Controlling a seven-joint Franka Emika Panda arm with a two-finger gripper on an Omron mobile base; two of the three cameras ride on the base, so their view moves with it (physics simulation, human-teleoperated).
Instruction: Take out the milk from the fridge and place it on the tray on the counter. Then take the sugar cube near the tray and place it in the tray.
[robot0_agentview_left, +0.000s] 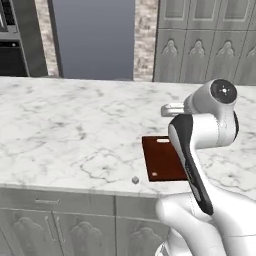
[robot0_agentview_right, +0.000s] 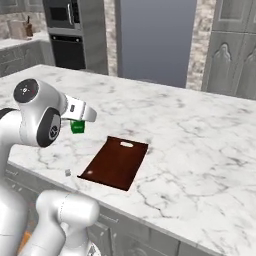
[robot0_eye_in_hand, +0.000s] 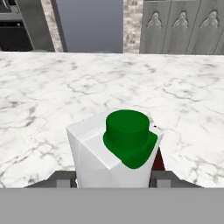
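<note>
The tabletop (robot0_agentview_right: 200, 150) is a broad white marble slab with grey veins, resting on grey panelled cabinet fronts (robot0_agentview_left: 60, 225). Near its front edge lies the tray (robot0_agentview_right: 116, 162), a flat dark reddish-brown rectangular board with a small pale oval slot by its far short edge. It sits flat on the marble, angled slightly to the slab's edge. The sugar cube (robot0_agentview_right: 67, 172), a tiny white-grey cube, sits on the marble just beside the tray's near corner, apart from it and close to the front edge; in the left base view it lies left of the tray.
</note>
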